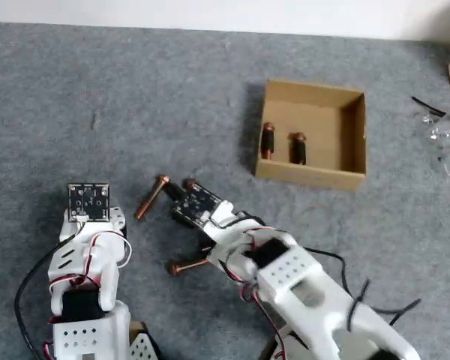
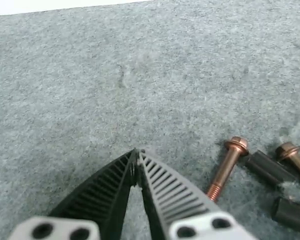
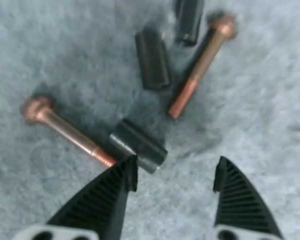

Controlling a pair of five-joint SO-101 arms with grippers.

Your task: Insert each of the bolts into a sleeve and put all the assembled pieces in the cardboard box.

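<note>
Sleeve [image 3: 137, 146] nearest the right claw [image 3: 176, 172] is lying flat on the grey mat [image 3: 270, 100], just ahead of the claw and off to one side of its gap. One end is sitting close against one fingertip [image 3: 125, 180]; we cannot tell whether they are touching. We are recording the right claw as released, with fingers spread wide and holding nothing. We are noting that the sleeve's long axis is running roughly along the line joining the two fingertips, not across it. In our judgement, closing as things stand would be pressing on its ends. The coming move is therefore turning on shifting the claw sideways over the sleeve and rotating the wrist until the fingers are bracketing its flanks.

Just beyond that fingertip, the near bolt [image 3: 65, 131] is lying almost in line with the sleeve. Its threaded tip is pointing at the sleeve's open end, just beside it, with the head away. Farther ahead of the claw we are seeing a second sleeve [image 3: 152, 60] with a second bolt [image 3: 200, 65] beside it. A third sleeve [image 3: 189, 20] is lying farthest off.

The left claw [image 2: 136, 156] is clenched on nothing and sitting well apart from the loose parts, which are lying off to one side of it. We are judging the right arm the nearer. Farthest from both claws, the cardboard box [image 1: 307, 174] is holding one assembled piece [image 1: 268, 140] and another assembled piece [image 1: 298, 148] beside it.
</note>
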